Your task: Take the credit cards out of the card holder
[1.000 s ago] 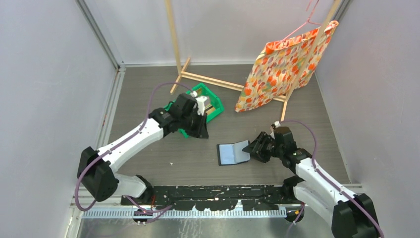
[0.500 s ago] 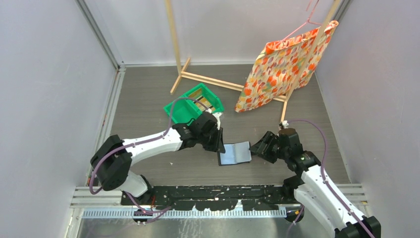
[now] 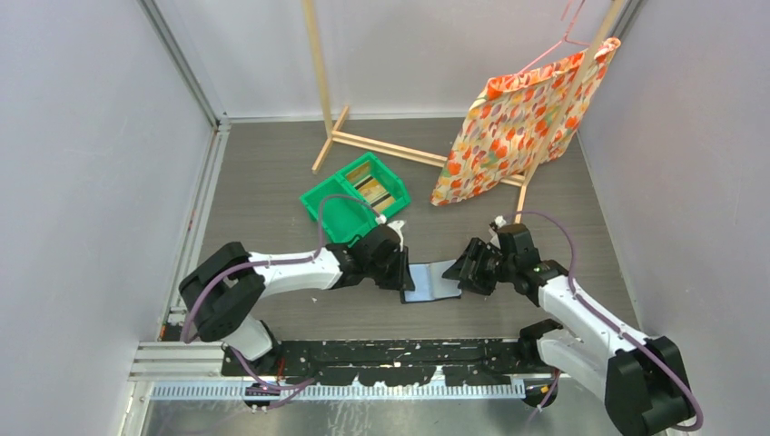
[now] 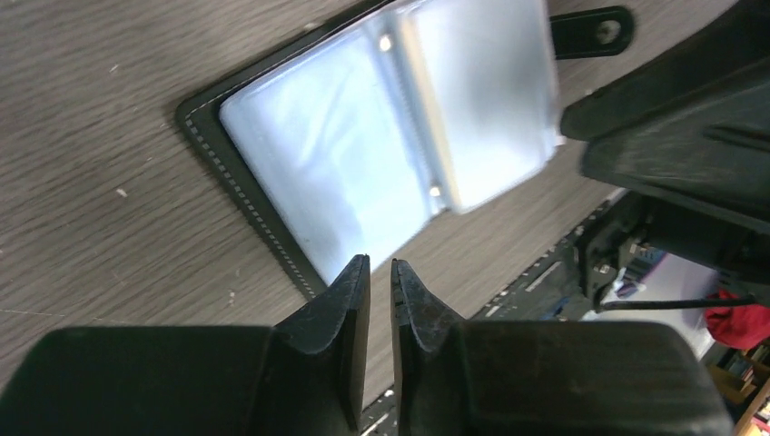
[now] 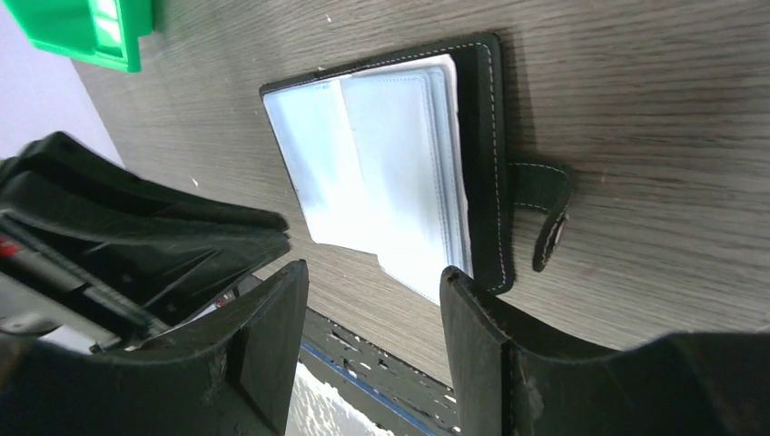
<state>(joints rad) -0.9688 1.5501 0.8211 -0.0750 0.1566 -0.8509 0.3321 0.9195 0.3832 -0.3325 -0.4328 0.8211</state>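
Several tan credit cards [image 3: 372, 187] sit in green plastic bin [image 3: 318, 200]; black bi-fold card holder [image 3: 432, 283] still has a tan card edge showing; left fingers [image 4: 350, 318] clenched on nothing, right fingers [image 5: 472, 318] released.

The white-and-black left arm [image 3: 291, 269] stretches low from the near-left edge of the grey wood-grain table [image 3: 263, 173] toward its middle. Its black two-finger left gripper [image 4: 380, 265] is nearly closed on nothing. The matching right arm [image 3: 570, 304] reaches inward opposite, its right gripper [image 5: 372, 272] spread wide and empty.

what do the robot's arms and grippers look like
The left arm and right arm have white links, bulky black joints, and a thin purple cable looping along each. The left gripper and right gripper are matte black with two wedge-shaped fingers.
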